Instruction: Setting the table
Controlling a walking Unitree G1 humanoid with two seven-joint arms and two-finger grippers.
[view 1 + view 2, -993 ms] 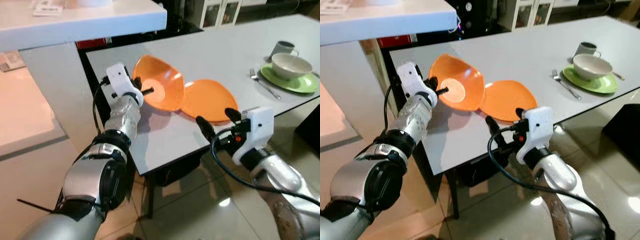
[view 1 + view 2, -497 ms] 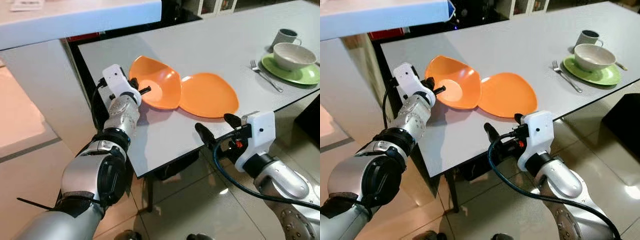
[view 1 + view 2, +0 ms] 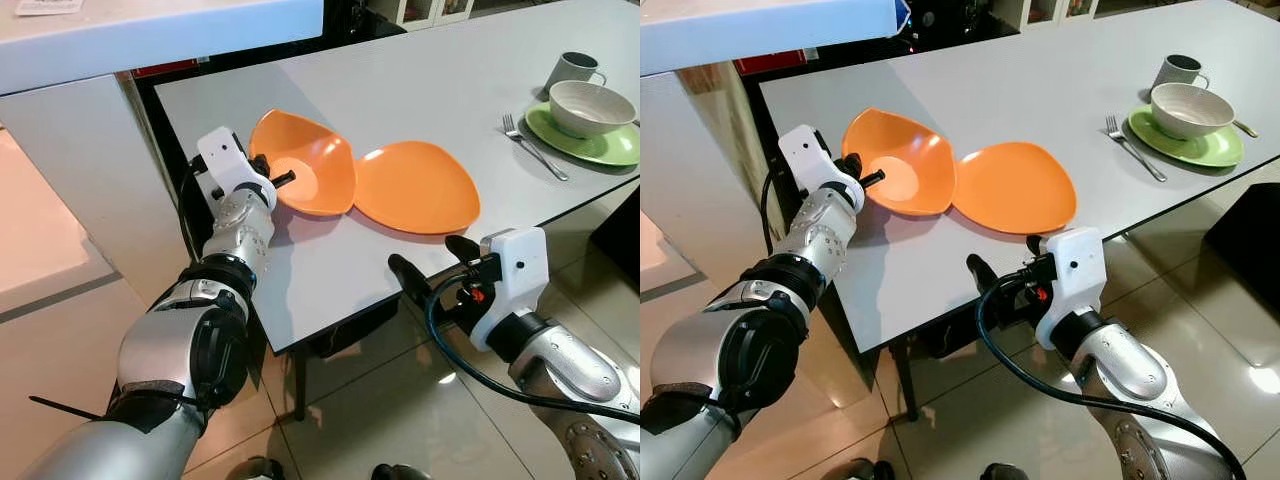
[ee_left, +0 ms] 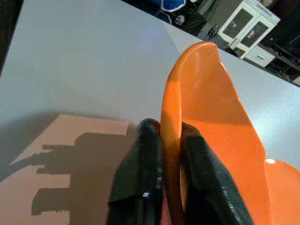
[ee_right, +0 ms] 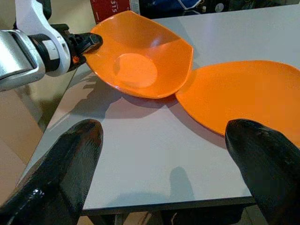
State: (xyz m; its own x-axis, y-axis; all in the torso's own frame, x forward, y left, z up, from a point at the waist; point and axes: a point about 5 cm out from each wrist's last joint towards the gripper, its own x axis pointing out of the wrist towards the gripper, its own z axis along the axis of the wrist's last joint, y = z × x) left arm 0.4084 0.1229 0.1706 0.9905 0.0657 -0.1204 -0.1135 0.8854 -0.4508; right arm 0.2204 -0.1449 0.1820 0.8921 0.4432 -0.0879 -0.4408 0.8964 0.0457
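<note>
Orange plastic bowl (image 3: 305, 175), deep with a rounded-triangular rim, sits tilted at the near-left corner of the grey table (image 3: 420, 95); its left rim is raised, its right edge touches or slightly overlaps the flat orange plastic plate (image 3: 418, 186) just to its right. Plate lies flat on the table, near the near edge.

Left gripper (image 3: 272, 172) is at the bowl's left rim, fingers closed down on it: one black finger (image 4: 143, 173) outside the wall, the other inside, rim pinched between them. Left wrist view shows the bowl wall standing almost upright between the two fingers, with the gripper's shadow on the tabletop beside it. Silver left arm (image 3: 195, 335) reaches forward from the near left, white wrist housing just short of the bowl.

Right gripper (image 3: 432, 262) hovers off the near edge of the table, just near of the plate, fingers spread wide apart, nothing between them. Right wrist view looks between its two black fingertips (image 5: 63, 168) at the bowl and plate; not touching either. White wrist block with black cable sits behind it, over the glossy tiled floor (image 3: 400, 420).

Far right on the table, well apart from the orange pieces: green round plate (image 3: 600, 145) with a beige ceramic bowl (image 3: 590, 105) on it, silver fork (image 3: 535, 150) just left of the green plate, grey mug (image 3: 572, 70) just beyond. White counter (image 3: 160, 30) at far left, above table level. White cabinet fronts with dark panes beyond the table's far side, blurry.
</note>
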